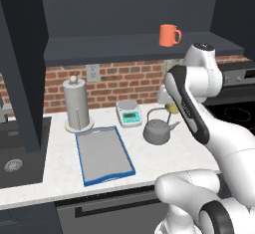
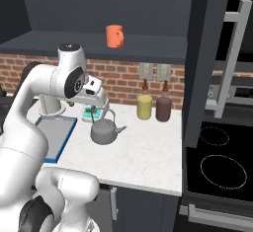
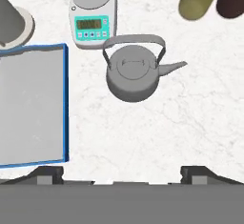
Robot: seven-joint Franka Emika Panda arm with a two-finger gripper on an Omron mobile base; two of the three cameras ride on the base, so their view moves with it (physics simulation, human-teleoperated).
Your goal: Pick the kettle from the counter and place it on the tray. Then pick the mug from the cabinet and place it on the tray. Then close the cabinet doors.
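Step 1: I hold the gripper, apparently wide and empty, above the kettle; next, descend onto its handle.

grey kettle, blue-rimmed tray, orange mug

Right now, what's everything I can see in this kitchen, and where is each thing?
kettle: one, grey metal, on the counter right of the tray, untouched
tray: one, grey with blue rim, flat on the counter
mug: one, orange, on the open cabinet shelf
kitchen scale: one, white, behind the kettle by the brick wall
paper-towel holder: one, grey, behind the tray
canisters: two, yellow and maroon, by the wall right of the kettle
cabinet door: navy, swung open, silver bar handle
stove: black, right of the counter
sink: dark, left of the counter
fingers: two, dark, apart, hovering above the counter near the kettle
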